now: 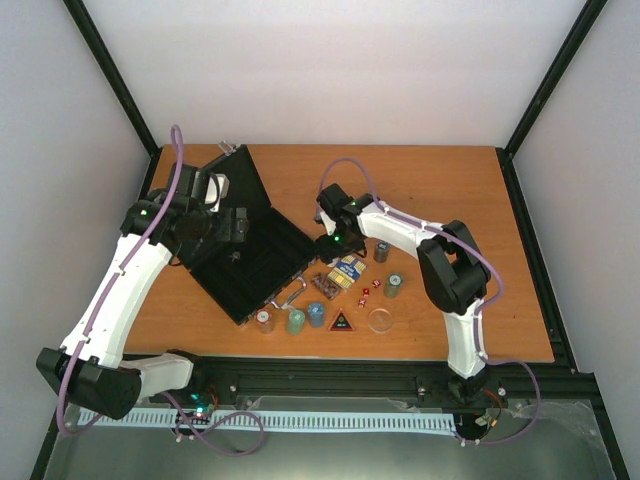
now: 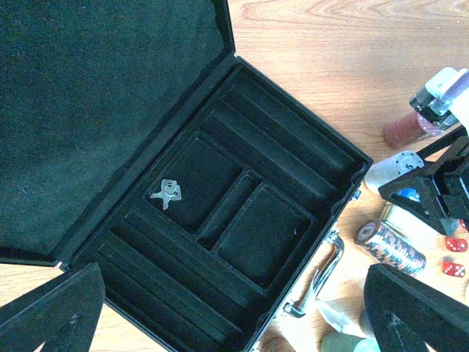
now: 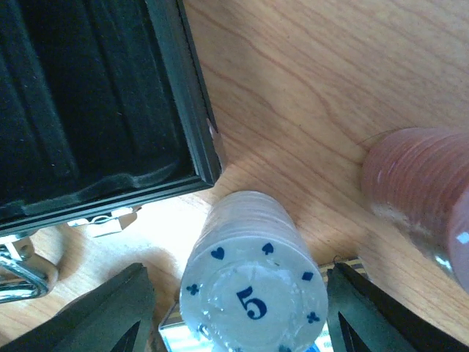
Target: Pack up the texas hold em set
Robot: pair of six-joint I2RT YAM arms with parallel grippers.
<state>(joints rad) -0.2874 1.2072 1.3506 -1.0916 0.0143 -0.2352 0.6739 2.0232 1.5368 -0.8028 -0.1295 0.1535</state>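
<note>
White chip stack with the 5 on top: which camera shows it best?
The right wrist view: the white chip stack fills the foreground, its 5 and suit marks readable. The left wrist view shows it small, pale and partly covered. In the top view I cannot make it out.

Soft, even light filled the overhead view, leaving only faint shadows under the arms on the table [image 1: 450, 180]; small items there looked slightly soft. In the left wrist view, the black case [image 2: 256, 227] lining came out grainy with a blue-green cast, while the wood at upper right was washed out. In the right wrist view, the white chip stack [image 3: 253, 293] was nearly overexposed, with glare on the wood beside it, and the red chip stack [image 3: 414, 183] was blurred.
</note>
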